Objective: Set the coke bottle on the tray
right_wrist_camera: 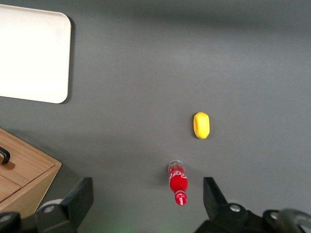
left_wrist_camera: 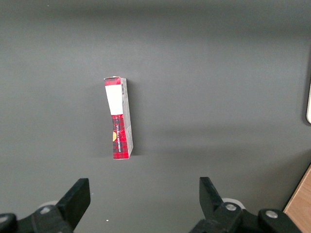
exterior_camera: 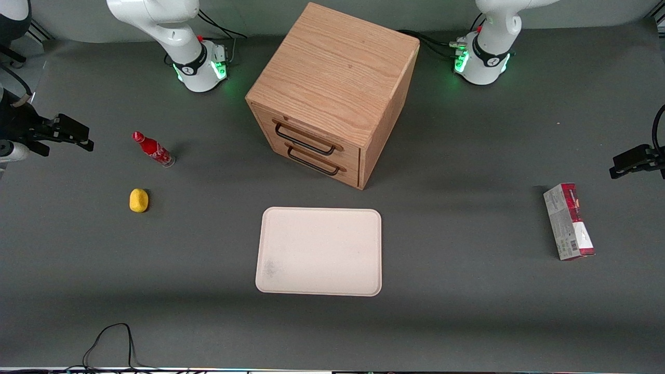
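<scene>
The coke bottle [exterior_camera: 153, 149] is a small red bottle with a red cap. It seems to stand upright on the grey table toward the working arm's end. The right wrist view looks down on the coke bottle [right_wrist_camera: 178, 183] from well above, its cap pointing up at the camera. My gripper [right_wrist_camera: 148, 199] hangs high over it, open wide and holding nothing, and the bottle lies below the gap, closer to one finger. In the front view the gripper [exterior_camera: 72, 136] shows beside the bottle. The cream tray [exterior_camera: 319, 252] lies flat near the table's middle, in front of the cabinet. The tray [right_wrist_camera: 29, 58] carries nothing.
A yellow lemon-like object [exterior_camera: 138, 200] lies nearer the front camera than the bottle; the same yellow object [right_wrist_camera: 201, 125] shows in the right wrist view. A wooden drawer cabinet [exterior_camera: 332, 88] stands mid-table. A red-and-grey carton [exterior_camera: 569, 221] sits toward the parked arm's end.
</scene>
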